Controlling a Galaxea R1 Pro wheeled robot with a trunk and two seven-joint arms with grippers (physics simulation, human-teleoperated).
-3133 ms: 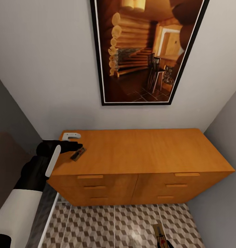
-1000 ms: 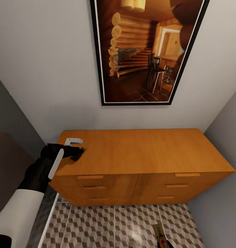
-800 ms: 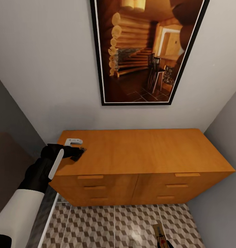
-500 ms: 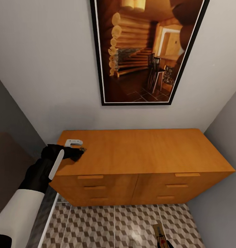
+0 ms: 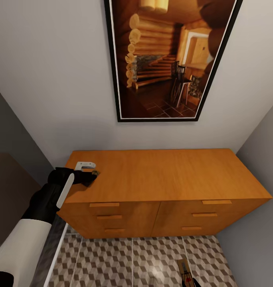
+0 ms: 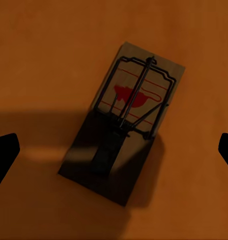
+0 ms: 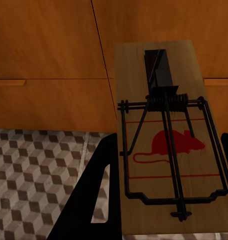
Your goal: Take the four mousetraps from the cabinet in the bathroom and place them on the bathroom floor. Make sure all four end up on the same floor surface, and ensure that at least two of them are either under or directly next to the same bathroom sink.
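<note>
Compared with three seconds earlier, the left gripper (image 5: 90,178) has advanced over the near-left corner of the cabinet (image 5: 168,175) and now covers the spot where the mousetrap (image 6: 125,120) lay exposed on the top; the right arm and the camera have not shifted. Left wrist view: the trap lies flat on the orange-brown top, directly ahead of the gripper and between its two dark fingertips (image 6: 4,156), which appear at opposite edges of that view, well apart and clear of the board on both sides. The board's long axis runs diagonally to the line joining the fingertips, with the wire bar and red mouse print at the far end and the shadowed end nearer the gripper. The jaws therefore stand wide and empty, touching nothing that can be seen. As a judgement, the coming closure depends on this skew: the fingers would meet the board at its corners unless the wrist turns or the trap swivels. Right wrist view: a second mousetrap (image 7: 164,140) is clamped in the right gripper (image 5: 187,279), held low before the cabinet's drawers (image 7: 49,60), above the bathroom floor (image 7: 39,180). A white bracket-like part of the left gripper shows against the cabinet top.
</note>
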